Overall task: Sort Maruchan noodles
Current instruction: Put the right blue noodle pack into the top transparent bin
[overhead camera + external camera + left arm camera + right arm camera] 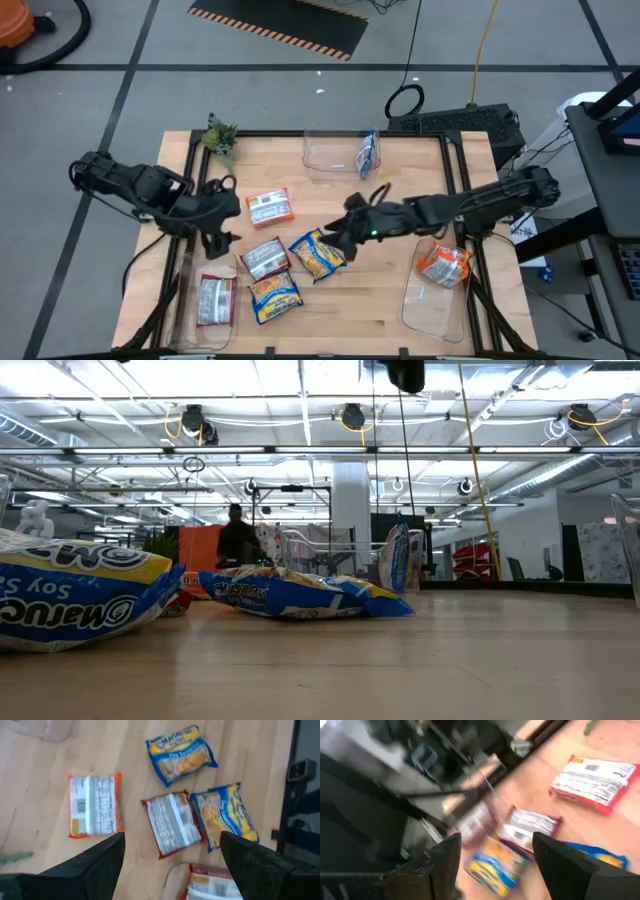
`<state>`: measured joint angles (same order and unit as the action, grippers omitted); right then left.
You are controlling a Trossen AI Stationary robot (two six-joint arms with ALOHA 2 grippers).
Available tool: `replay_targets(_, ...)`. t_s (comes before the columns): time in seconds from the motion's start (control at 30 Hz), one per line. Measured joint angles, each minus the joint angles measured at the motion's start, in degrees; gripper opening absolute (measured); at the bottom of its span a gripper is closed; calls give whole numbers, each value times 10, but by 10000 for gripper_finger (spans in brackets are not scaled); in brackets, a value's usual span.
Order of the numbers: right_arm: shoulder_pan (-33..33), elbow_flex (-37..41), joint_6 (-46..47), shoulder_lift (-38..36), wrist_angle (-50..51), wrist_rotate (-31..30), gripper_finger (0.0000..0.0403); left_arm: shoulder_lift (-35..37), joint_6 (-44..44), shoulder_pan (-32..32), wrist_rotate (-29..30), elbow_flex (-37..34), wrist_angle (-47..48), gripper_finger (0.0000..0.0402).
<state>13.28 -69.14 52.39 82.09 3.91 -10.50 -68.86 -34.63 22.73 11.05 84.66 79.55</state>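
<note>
Several Maruchan noodle packets lie flat on the wooden table: an orange one (268, 207), a red-and-white one (265, 258), and two blue-and-yellow ones (318, 253) (275, 297). Another red-and-white packet (215, 298) lies in the clear bin (192, 318) at the near left. An orange packet (443, 265) lies in the near right bin (425, 310), and a blue one (368, 155) stands in the far bin (325, 152). My left gripper (218, 243) (171, 840) hangs open above the table, beside the left bin. My right gripper (335, 238) (496, 840) is open above the loose packets.
A small green plant sprig (220, 135) lies at the table's far left corner. Black frame rails (330, 133) run along the table's edges. A person (237, 535) shows far off in the room behind. Bare wood lies between the loose packets and the right bin.
</note>
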Motion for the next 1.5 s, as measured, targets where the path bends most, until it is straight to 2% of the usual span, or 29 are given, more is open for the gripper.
replay_targets(0.13, 0, -18, -65, 31, 32, 32, 238, 0, 0, -26, 1, 0, 0, 330)
replay_targets(0.3, 0, -18, -121, 51, 113, 36, 238, 0, -20, -40, 12, 0, -4, 330)
replay_targets(0.47, -3, -8, -216, 60, 183, 46, 238, 0, -34, -40, 15, 0, -16, 330)
replay_targets(0.67, -9, 82, -268, 60, 141, 58, 238, 0, -32, -40, 15, 0, -44, 330)
replay_targets(0.9, -8, 196, -249, 60, -26, 78, 238, -5, -32, -40, 15, -1, -44, 330)
replay_targets(1.17, -7, 209, -291, 67, -39, 77, 248, -5, -29, -40, 19, -1, -64, 330)
replay_targets(1.27, -7, 209, -313, 98, -55, 80, 263, -8, -30, -40, 26, -1, -69, 330)
replay_targets(1.37, -5, 208, -304, 143, -108, 91, 277, -16, -26, -44, 25, -1, -72, 330)
replay_targets(1.5, 1, 190, -294, 192, -130, 91, 287, -25, -34, -42, 15, -1, -72, 330)
